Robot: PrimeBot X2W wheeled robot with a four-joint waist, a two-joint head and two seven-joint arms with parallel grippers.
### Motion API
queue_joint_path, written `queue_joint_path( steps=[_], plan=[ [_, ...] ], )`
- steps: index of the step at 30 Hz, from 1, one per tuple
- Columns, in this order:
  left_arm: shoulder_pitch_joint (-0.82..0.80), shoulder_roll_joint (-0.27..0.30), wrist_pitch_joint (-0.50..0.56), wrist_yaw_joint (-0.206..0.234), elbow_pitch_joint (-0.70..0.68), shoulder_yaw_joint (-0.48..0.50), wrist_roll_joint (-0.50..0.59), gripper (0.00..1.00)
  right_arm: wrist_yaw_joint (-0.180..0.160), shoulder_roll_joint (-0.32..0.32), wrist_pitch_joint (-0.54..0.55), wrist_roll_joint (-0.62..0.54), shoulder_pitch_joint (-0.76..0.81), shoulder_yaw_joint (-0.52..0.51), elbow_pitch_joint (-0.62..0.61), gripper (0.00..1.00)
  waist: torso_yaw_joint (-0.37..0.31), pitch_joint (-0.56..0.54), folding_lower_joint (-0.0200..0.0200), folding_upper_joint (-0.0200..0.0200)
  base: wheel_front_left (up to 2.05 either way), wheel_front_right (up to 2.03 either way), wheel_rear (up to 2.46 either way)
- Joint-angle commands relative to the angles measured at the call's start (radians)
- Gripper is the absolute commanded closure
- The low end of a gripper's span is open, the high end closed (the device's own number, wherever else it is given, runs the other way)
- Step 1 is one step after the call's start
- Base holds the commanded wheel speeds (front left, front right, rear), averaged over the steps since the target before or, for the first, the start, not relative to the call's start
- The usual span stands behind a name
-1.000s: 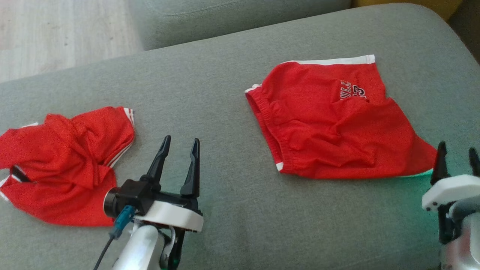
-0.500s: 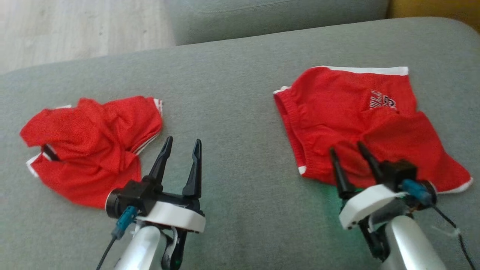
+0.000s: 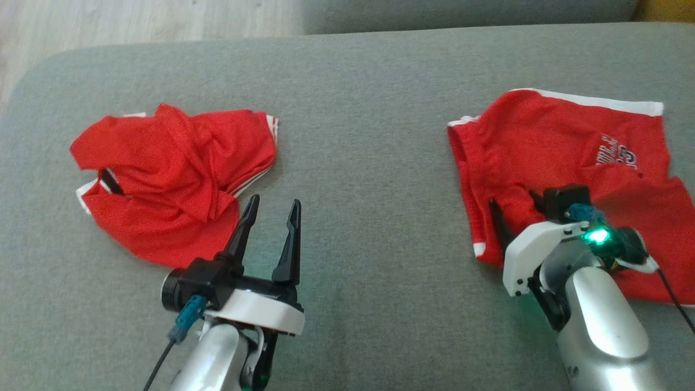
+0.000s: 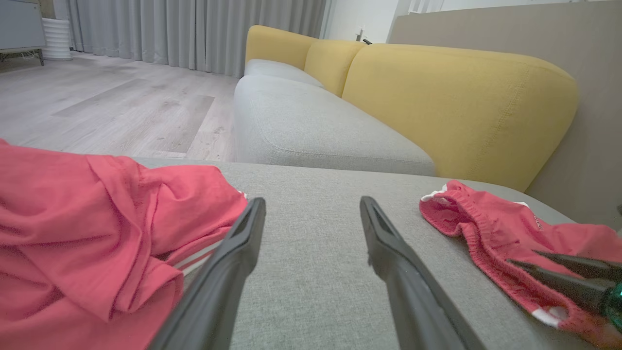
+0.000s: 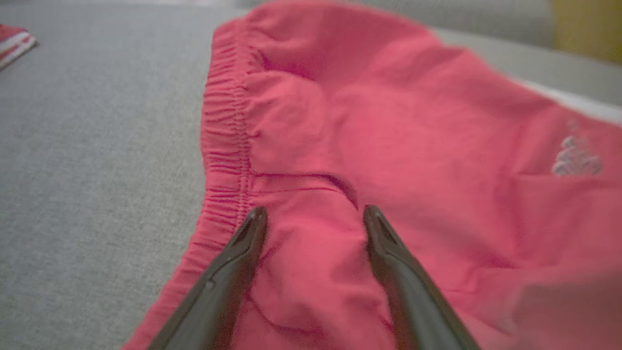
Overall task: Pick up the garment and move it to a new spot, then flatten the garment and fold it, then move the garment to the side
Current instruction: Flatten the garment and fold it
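1. My right gripper [image 3: 516, 209], fingers spread wide and empty, hangs low over the red shorts [image 3: 543, 141] on the grey sofa cushion [image 3: 369, 136].
2. My left gripper [image 3: 274, 203] is likewise open, holding nothing.
3. Risk: pinching one layer only, bunching the shorts.

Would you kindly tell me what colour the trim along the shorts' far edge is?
White trim on red shorts; clearest in the head view.

Big bare strip of grey cushion [image 3: 369, 136] between the crumpled red garment [image 3: 174, 179] on the left and the red shorts [image 3: 543, 141] on the right (easy lane straight up the middle). Far right, the yellow backrest [image 4: 452, 107] probably blocks reach, hard to tell.
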Motion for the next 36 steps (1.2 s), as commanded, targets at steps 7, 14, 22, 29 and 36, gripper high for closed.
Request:
queue_joint_path(
  steps=[7, 14, 22, 29, 36],
  plan=[
    [-0.057, 0.002, -0.01, 0.003, -0.035, 0.012, -0.014, 0.0, -0.001, -0.002, 0.052, 0.009, -0.141, 0.032, 0.099, 1.0, 0.037, 0.026, -0.0001, 0.0, 0.0, 0.0, 0.0],
    [-0.063, 0.002, -0.01, 0.007, -0.038, 0.003, -0.016, 0.0, -0.001, -0.002, -0.08, -0.005, -0.24, 0.031, 0.182, 1.0, 0.055, 0.049, -0.0001, 0.0, 0.0, 0.0, 0.0],
    [-0.075, 0.002, -0.01, 0.003, -0.032, 0.004, -0.013, 0.0, -0.001, -0.002, -0.213, 0.192, -0.309, 0.266, 0.239, 1.0, 0.071, 0.064, -0.0001, 0.0, 0.0, 0.0, 0.0],
    [-0.081, 0.002, -0.01, 0.006, -0.033, 0.004, -0.012, 0.0, -0.001, -0.006, -0.196, 0.228, -0.36, 0.315, 0.272, 1.0, 0.078, 0.078, -0.0001, 0.0, 0.0, 0.0, 0.0],
    [-0.098, 0.002, -0.01, 0.008, -0.039, -0.003, -0.018, 0.0, -0.001, -0.049, -0.188, 0.175, -0.458, 0.285, 0.39, 1.0, 0.092, 0.105, -0.0001, 0.0, 0.0, 0.0, 0.0]
  ],
)
